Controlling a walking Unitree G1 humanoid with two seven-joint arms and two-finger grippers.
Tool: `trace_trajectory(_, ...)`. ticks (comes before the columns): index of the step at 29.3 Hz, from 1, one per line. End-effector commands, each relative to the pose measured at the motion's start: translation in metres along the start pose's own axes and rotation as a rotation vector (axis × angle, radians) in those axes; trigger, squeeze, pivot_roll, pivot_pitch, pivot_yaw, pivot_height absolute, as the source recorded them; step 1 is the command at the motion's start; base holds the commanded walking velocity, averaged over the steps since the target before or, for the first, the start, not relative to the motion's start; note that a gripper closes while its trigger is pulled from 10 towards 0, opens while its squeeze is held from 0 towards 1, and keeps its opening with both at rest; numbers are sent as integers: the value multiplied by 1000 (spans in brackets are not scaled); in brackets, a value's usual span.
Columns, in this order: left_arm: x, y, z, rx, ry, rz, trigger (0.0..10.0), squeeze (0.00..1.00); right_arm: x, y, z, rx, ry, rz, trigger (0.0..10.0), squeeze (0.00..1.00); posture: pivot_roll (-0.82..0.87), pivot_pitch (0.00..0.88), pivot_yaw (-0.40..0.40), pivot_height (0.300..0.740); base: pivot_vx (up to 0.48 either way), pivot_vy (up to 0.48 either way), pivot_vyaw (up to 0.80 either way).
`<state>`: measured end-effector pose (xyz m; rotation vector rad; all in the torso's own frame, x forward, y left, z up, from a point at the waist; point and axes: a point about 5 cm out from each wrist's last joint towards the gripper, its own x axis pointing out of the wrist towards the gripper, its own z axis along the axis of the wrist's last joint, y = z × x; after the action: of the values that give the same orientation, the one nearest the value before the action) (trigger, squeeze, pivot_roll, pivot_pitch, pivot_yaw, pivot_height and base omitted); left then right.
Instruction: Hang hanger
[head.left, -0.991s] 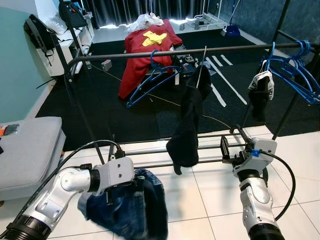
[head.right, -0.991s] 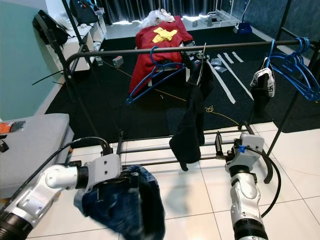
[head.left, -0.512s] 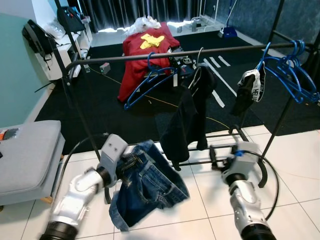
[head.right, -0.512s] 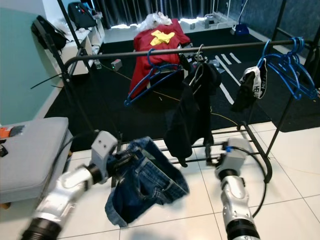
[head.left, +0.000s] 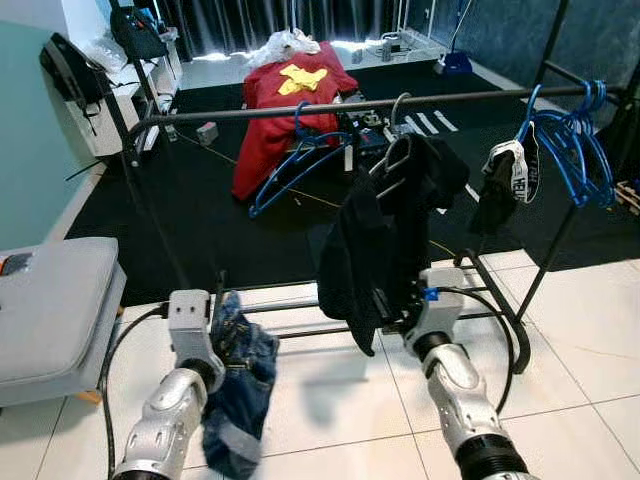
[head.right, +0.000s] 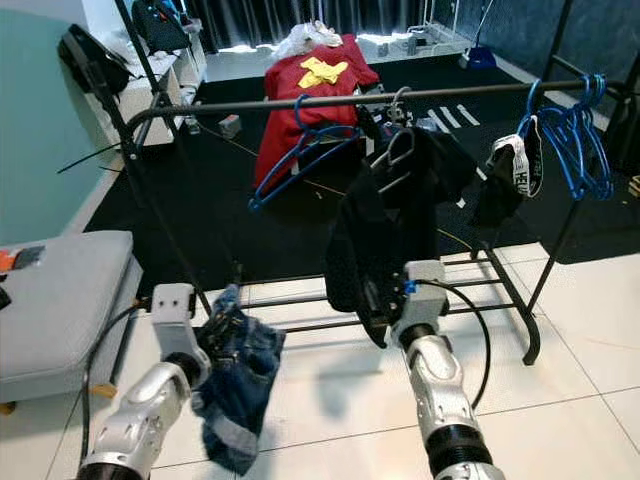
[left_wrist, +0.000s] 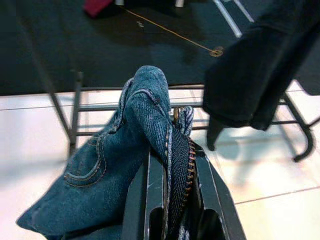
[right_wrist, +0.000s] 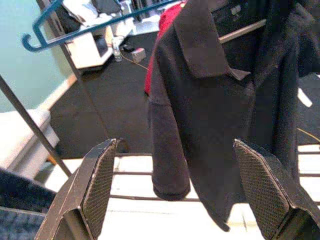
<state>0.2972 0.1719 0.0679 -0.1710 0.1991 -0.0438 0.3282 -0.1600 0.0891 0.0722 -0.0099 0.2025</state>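
The left gripper (left_wrist: 170, 200) is clamped on a pair of jeans (head.left: 238, 385) (denim bunched between its fingers), low over the tiled floor (head.left: 570, 330). The right gripper (right_wrist: 175, 195) is spread wide and holds nothing, just before the black shirt (head.left: 385, 235). That shirt's hanger (head.left: 395, 150) hooks the rail (head.left: 250, 113) near its middle; blue hangers (head.left: 570, 140) crowd the rail's right end.

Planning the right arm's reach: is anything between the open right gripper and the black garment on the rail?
Nothing visible: the right gripper faces the black garment on its grey hanger with open air between.
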Motion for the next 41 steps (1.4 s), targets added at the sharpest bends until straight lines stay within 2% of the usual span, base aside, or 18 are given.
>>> trace_trajectory(1,1,4,7,14,-36,20,10000,0,0,4,-2,19,6,14,10000,0,75,65,42,740,0,0,0)
trace_trajectory(2,1,5,11,39,-51,14,10000,0,1,5,-2,32,4,17,10000,0,98,63,35,740,0,0,0)
trace_trajectory(8,0,1,19,65,-78,6,10000,0,3,9,-4,50,19,22,10000,0,130,61,38,740,0,0,0)
trace_trajectory(15,0,-8,27,35,-132,-6,10000,0,5,27,-11,77,49,56,10000,0,107,33,52,740,0,0,0)
trace_trajectory(21,3,-10,28,23,-140,-6,10000,0,3,28,-12,73,52,64,10000,0,97,23,51,740,0,0,0)
trace_trajectory(28,8,-12,33,13,-156,-7,10000,0,2,29,-12,39,56,111,10000,0,106,16,41,740,355,0,571)
trace_trajectory(34,9,-12,38,17,-168,-1,10000,0,4,31,-13,81,64,118,10000,0,124,24,37,740,399,0,0)
trace_trajectory(41,7,-11,38,12,-164,7,10000,0,2,31,-13,77,60,120,10000,0,98,28,55,740,403,0,0)
